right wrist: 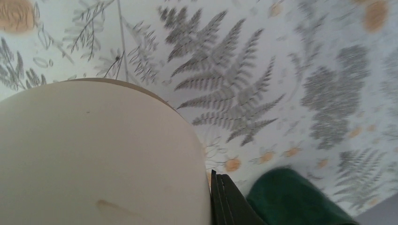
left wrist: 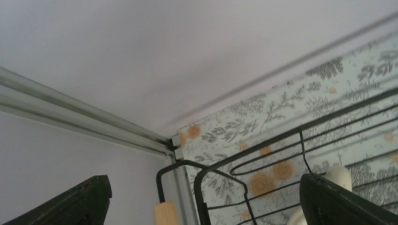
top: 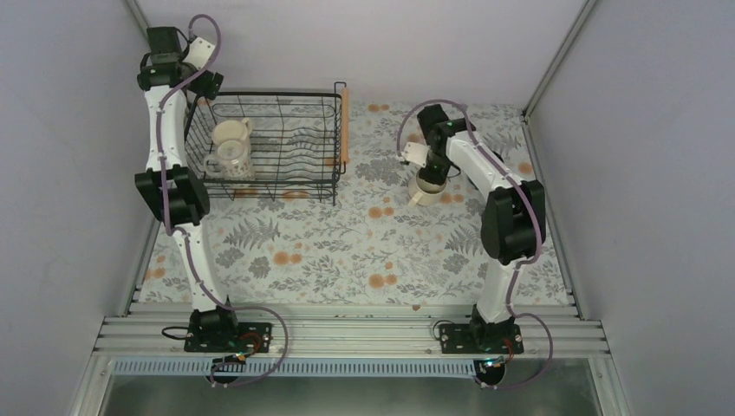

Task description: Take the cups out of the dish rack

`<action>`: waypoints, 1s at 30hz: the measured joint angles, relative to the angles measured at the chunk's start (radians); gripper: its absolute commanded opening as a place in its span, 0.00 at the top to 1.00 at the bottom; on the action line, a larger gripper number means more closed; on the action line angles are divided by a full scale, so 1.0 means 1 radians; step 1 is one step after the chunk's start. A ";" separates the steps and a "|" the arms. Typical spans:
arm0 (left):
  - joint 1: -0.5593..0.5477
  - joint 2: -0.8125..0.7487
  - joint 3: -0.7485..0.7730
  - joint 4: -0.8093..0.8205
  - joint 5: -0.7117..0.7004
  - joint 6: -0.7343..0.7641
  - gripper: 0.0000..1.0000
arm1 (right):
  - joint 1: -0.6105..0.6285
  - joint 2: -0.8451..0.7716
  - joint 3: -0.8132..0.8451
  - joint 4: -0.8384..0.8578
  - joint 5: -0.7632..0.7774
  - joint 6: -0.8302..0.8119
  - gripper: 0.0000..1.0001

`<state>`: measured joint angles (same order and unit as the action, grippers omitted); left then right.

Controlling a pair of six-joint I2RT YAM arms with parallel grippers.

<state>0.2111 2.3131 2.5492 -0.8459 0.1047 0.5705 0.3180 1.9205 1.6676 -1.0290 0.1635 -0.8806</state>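
Here, right gripper [top: 426, 179] pinching cream mug [top: 426, 196], dish rack [top: 260, 94] well apart

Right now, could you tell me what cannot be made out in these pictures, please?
- Top view: right mug, partly hidden under the gripper.
- Right wrist view: green thing, blurred, cut by the bottom edge.
- Left wrist view: pale mug in rack, behind right finger and bottom edge.
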 measured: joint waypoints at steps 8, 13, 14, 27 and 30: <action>-0.004 0.044 -0.003 -0.076 0.001 0.113 0.00 | -0.024 0.085 -0.077 -0.041 0.008 0.018 0.96; -0.018 0.106 -0.003 -0.150 -0.005 0.169 0.00 | -0.047 0.122 -0.078 -0.053 0.014 0.030 0.96; -0.024 0.121 -0.002 -0.167 -0.008 0.180 0.00 | -0.053 0.124 -0.078 -0.056 0.017 0.033 0.95; -0.120 0.158 0.001 -0.251 -0.031 0.248 0.00 | -0.091 0.127 -0.092 -0.067 0.029 0.042 0.42; -0.134 0.182 0.037 -0.255 -0.034 0.254 0.00 | -0.091 0.127 -0.101 -0.068 0.028 0.042 0.43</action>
<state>0.0769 2.4947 2.5858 -1.1011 0.0711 0.8246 0.2268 2.0472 1.5661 -1.0969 0.1917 -0.8391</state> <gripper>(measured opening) 0.998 0.575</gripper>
